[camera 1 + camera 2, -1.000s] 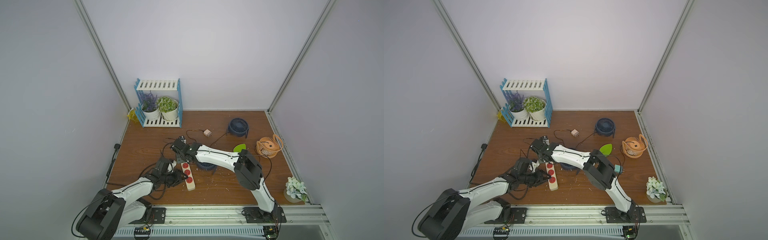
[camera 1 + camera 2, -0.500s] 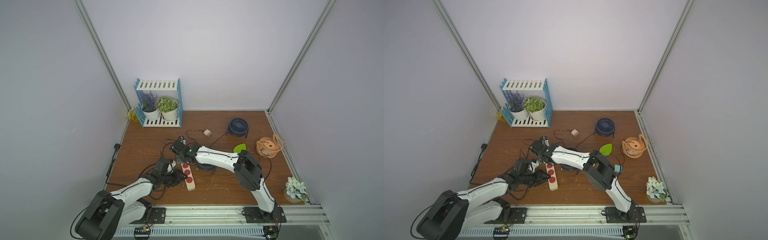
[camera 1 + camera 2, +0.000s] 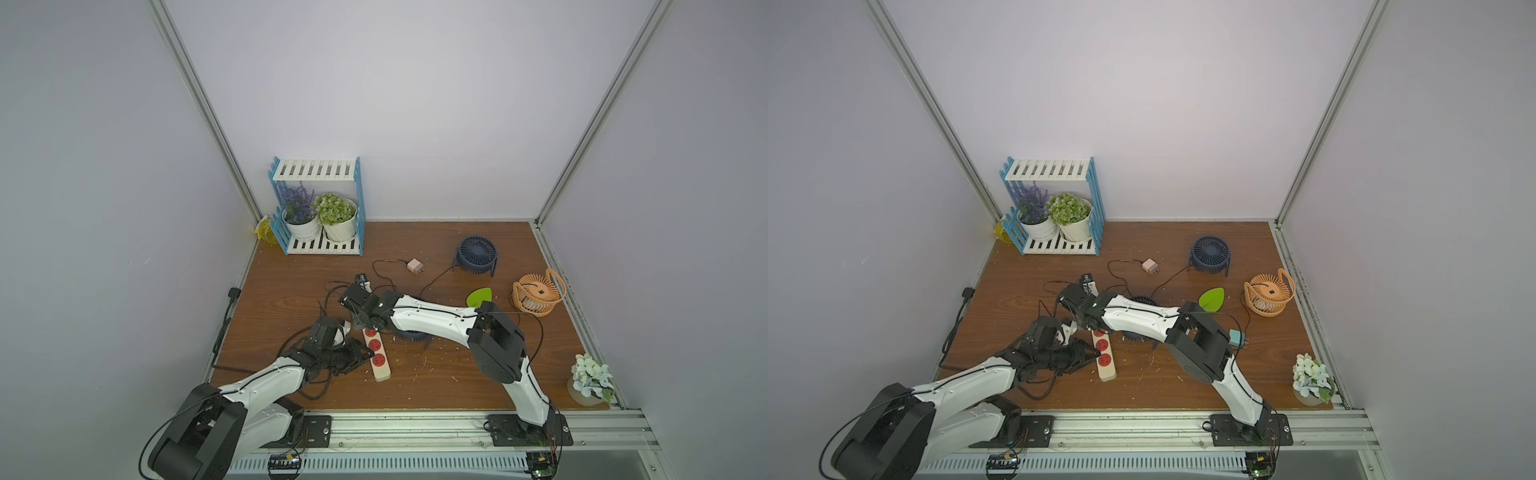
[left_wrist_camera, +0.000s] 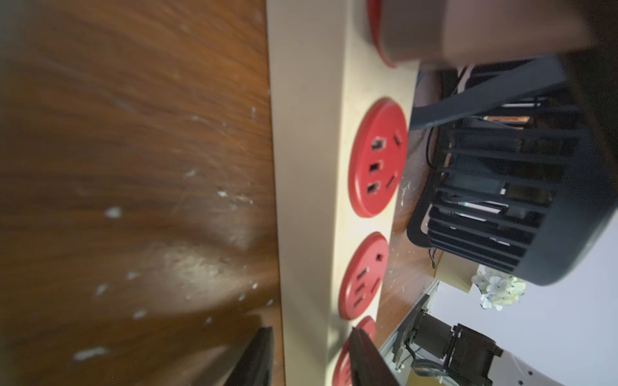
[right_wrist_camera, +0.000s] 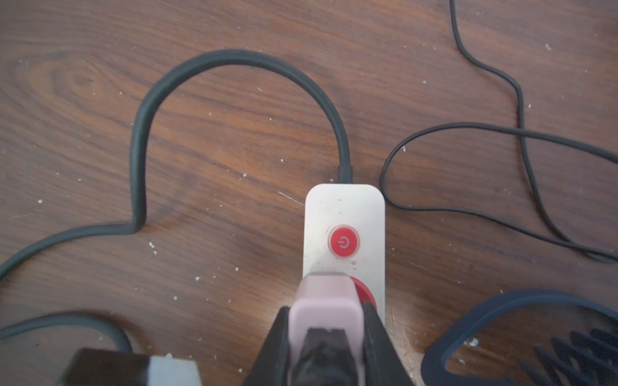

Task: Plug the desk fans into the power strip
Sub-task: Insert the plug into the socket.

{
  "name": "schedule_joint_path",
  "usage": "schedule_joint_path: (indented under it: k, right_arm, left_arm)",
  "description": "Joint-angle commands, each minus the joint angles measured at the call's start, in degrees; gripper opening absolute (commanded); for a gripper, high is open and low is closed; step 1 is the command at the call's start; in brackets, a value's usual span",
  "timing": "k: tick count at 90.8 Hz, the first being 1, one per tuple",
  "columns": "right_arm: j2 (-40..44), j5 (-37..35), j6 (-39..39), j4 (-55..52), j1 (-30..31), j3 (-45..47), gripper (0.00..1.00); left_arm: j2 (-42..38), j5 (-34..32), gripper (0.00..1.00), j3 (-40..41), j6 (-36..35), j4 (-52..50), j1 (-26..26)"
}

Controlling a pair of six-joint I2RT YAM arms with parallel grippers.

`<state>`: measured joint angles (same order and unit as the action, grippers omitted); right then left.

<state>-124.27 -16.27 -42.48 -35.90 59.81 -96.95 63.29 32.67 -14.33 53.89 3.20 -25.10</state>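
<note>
The cream power strip (image 3: 377, 354) (image 3: 1105, 358) lies on the wooden floor, with red sockets and a red power button (image 5: 343, 241). My right gripper (image 5: 326, 320) (image 3: 360, 322) is shut on a pink plug (image 5: 325, 300). The plug sits against the socket beside that button, and its prongs are hidden. My left gripper (image 4: 309, 359) (image 3: 368, 355) is shut on the strip's near end, one finger (image 4: 254, 357) on each long side. A dark blue desk fan (image 4: 501, 200) (image 3: 1138, 301) lies beside the strip under my right forearm. Which fan the plug's cord runs to I cannot tell.
The strip's thick black cord (image 5: 234, 60) loops away from it, and thin cables (image 5: 521, 133) cross the floor. Further back are a second navy fan (image 3: 476, 254), an orange fan (image 3: 538, 292), a loose pink adapter (image 3: 414, 266) and a plant shelf (image 3: 318, 216). A flower pot (image 3: 590, 380) stands at the front right.
My right gripper has shifted slightly toward the strip with the pink plug in it. The left arm has held still on the strip.
</note>
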Motion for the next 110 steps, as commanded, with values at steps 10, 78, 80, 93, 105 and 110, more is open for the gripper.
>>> schedule_joint_path:
  k: [10, 78, 80, 93, 105, 110]
  right_arm:
    - [-5.2, 11.0, 2.1, -7.7, -0.5, 2.4, 0.15]
    - [41.4, 7.5, 12.1, 12.8, -0.6, 23.1, 0.92]
    - [43.2, 6.1, 13.3, 14.4, -0.9, 24.8, 0.94]
    - [48.0, 5.7, 20.0, 13.3, -8.4, 27.6, 0.98]
    - [44.5, 13.2, 27.8, 11.4, -18.8, 25.9, 0.95]
    - [41.2, 11.5, 32.5, 9.1, -20.9, 23.4, 0.94]
  left_arm:
    - [-1.0, -2.7, 0.46, 0.0, -0.9, -4.7, 0.6]
    - [-19.0, -18.4, 0.83, -19.9, -19.7, -35.3, 0.6]
    - [-19.2, -18.7, 0.83, -20.4, -20.1, -35.6, 0.6]
    - [-19.9, -19.7, 0.86, -23.4, -22.1, -34.9, 0.6]
    - [-19.9, -20.4, 0.86, -24.2, -21.5, -32.6, 0.6]
    - [-19.9, -20.6, 0.86, -24.1, -20.6, -31.6, 0.6]
